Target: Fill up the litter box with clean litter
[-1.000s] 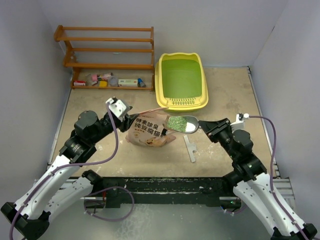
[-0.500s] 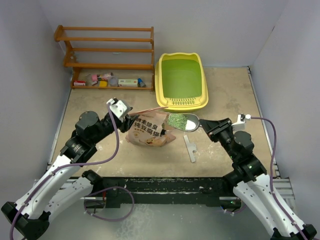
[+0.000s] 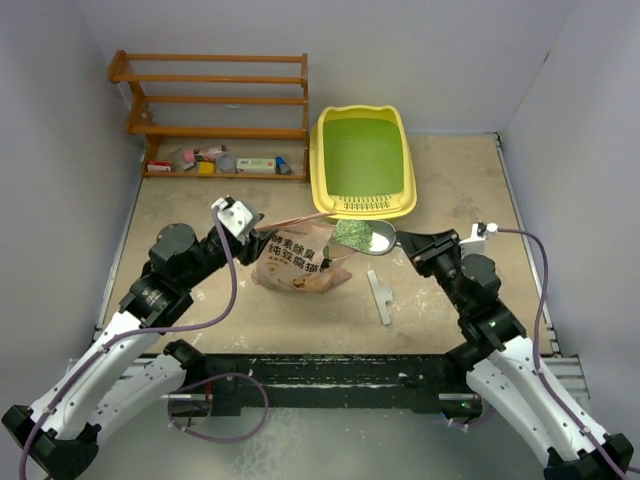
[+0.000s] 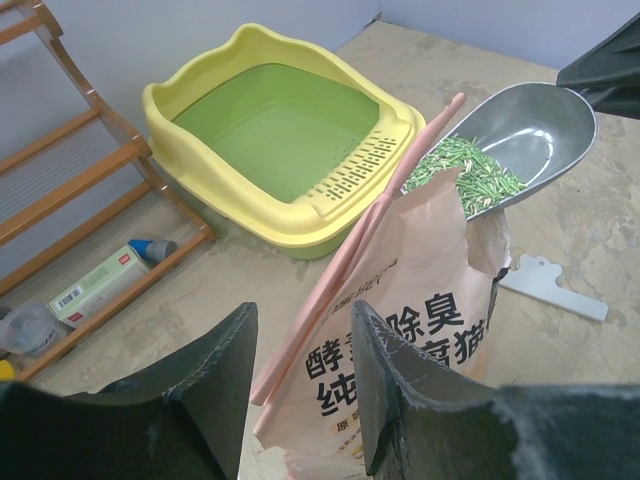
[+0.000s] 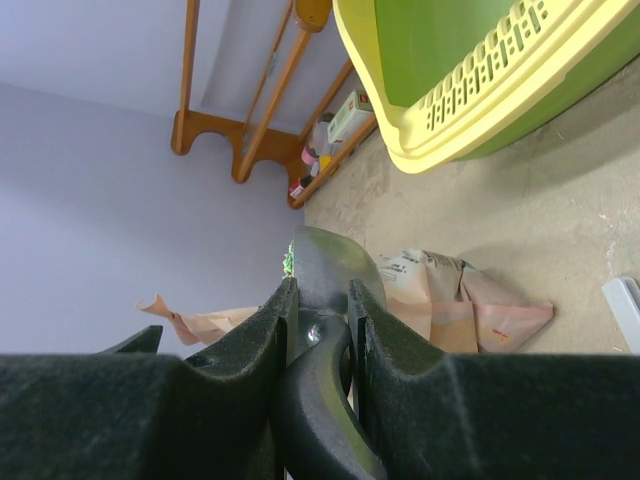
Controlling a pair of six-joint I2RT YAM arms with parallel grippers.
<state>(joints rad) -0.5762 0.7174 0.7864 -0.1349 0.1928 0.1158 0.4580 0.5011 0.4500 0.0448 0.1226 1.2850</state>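
Holding a Loaded Scoop Short of the Box

The left tool (image 4: 302, 330) is partly open around the open rim of the printed bag (image 3: 298, 265), which stands on the desk (image 3: 440, 180). Just right of the bag's mouth, the grey scoop (image 3: 378, 238) carries clean litter (image 3: 350, 236), green and pale pellets. Beyond it, the litter box (image 3: 362, 205) sits at the desk's far side. The right tool (image 5: 320, 295) grasps the scoop's handle.
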